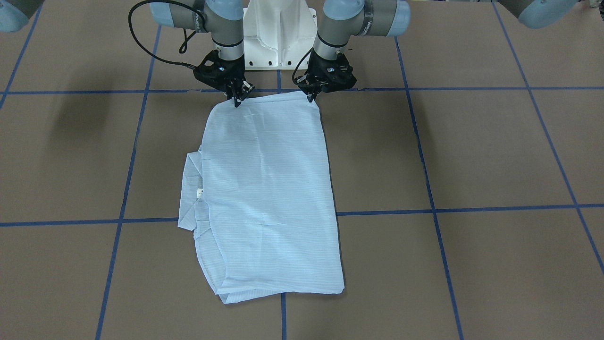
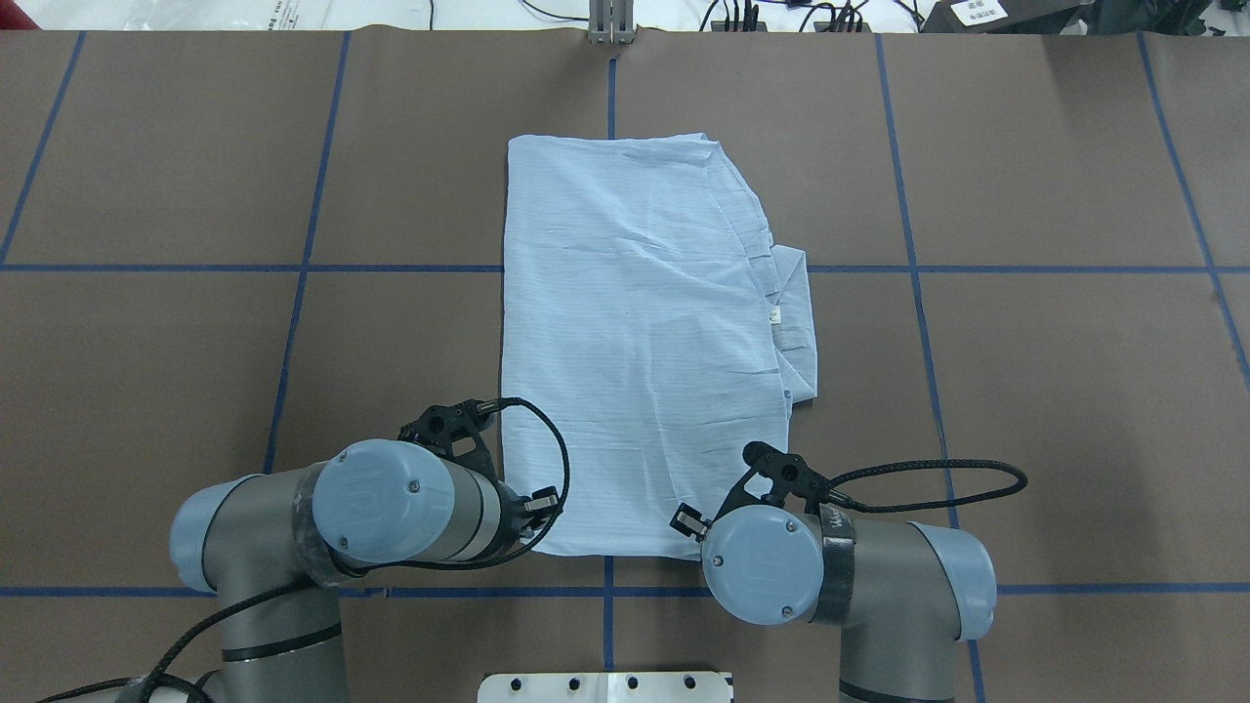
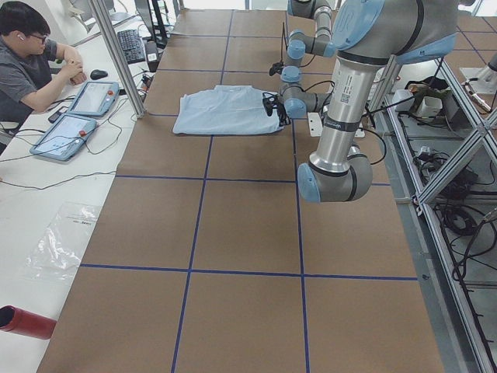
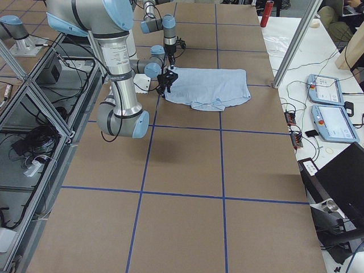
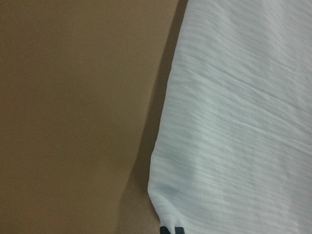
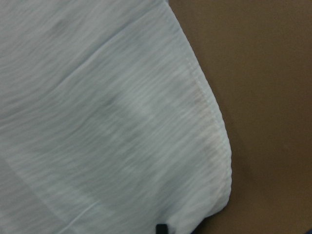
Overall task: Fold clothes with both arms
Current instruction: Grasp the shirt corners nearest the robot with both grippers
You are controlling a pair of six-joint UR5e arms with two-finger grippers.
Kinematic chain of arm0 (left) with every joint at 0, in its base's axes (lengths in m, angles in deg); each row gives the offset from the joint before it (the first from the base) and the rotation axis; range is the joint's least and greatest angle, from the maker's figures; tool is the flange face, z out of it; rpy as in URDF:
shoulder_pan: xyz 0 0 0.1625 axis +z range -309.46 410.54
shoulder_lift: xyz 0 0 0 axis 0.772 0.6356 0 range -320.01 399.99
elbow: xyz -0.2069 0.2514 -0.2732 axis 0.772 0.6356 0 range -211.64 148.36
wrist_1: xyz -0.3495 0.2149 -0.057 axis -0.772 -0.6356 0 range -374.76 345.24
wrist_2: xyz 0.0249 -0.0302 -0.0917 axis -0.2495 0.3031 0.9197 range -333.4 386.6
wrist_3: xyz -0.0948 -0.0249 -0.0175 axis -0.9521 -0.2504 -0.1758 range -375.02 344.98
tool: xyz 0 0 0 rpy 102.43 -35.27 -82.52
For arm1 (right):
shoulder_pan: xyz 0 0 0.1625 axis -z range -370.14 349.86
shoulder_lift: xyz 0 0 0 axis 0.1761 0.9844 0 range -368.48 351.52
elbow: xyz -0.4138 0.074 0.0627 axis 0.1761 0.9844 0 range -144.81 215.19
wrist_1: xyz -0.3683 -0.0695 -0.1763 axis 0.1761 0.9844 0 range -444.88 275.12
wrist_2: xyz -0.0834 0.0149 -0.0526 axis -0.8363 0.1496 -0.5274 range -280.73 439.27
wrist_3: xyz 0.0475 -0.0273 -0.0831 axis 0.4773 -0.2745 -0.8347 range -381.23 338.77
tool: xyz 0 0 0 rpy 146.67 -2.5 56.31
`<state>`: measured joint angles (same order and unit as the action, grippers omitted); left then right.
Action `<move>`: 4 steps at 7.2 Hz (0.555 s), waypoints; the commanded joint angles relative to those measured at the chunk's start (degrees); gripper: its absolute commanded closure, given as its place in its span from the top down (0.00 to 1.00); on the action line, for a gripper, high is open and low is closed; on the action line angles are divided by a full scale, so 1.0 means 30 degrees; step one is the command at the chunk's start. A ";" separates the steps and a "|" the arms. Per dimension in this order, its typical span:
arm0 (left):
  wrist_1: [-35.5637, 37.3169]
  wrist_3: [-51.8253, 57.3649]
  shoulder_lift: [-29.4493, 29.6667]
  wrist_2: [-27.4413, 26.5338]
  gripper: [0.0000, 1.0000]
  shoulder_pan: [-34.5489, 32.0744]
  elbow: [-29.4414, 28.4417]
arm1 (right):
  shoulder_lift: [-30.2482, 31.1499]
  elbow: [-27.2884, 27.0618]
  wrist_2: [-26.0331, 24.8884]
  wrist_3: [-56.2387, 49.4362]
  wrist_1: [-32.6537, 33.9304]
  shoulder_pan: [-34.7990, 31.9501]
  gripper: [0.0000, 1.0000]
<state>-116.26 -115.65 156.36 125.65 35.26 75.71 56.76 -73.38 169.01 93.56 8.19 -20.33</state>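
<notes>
— So, where does the fold stand?

— You have the shirt [image 1: 269, 189] lying flat near the middle of the table [image 1: 472, 151], already narrowed to a long panel that runs away from the robot. The left gripper [image 1: 311, 97] and the right gripper [image 1: 237, 100] sit one on each of its two near corners. The left looks clenched on the cloth and the right is still closing on it; in each wrist view the corner runs straight into the dark fingertips. I'd judge you are at the start of the lengthwise fold, with the near end being pinched and the cloth barely off the table, if at all.

— What does the next move want?

— Raise both corners together and level, carry them over toward the far edge, and lay them down there. Keep the arms evenly spaced so the thin fabric neither sags nor stretches between them.

— Anything in the way?

— The collar [image 1: 191, 189] with its white tag [image 1: 199, 191] sticks out on the robot's right side, and it may bunch under the fold. The white pedestal [image 1: 278, 38] is just behind the grippers, so you have little room to pull back. The person [image 3: 31, 62] and the tablets [image 3: 78, 116] are off the brown surface, well apart from the shirt.
</notes>
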 commanded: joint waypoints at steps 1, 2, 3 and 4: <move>-0.0006 0.0000 0.0001 0.0001 0.00 -0.0004 -0.0010 | -0.0037 -0.0283 -0.0001 0.0057 -0.0084 -0.0178 0.00; -0.0006 0.0000 0.0030 0.0001 0.00 -0.0004 0.0106 | -0.0066 -0.0720 -0.0001 0.0057 -0.0113 -0.0324 0.00; -0.0006 0.0000 0.0059 0.0030 0.00 -0.0033 0.0397 | -0.0066 -0.1305 -0.0001 0.0086 -0.0113 -0.0470 0.00; 0.0023 0.0000 0.0002 0.0060 0.00 -0.0034 0.0835 | 0.0021 -0.2036 0.0028 0.0087 -0.0084 -0.0559 0.00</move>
<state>-116.26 -115.65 156.44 125.73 35.19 76.89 56.63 -76.94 169.03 93.78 7.88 -21.57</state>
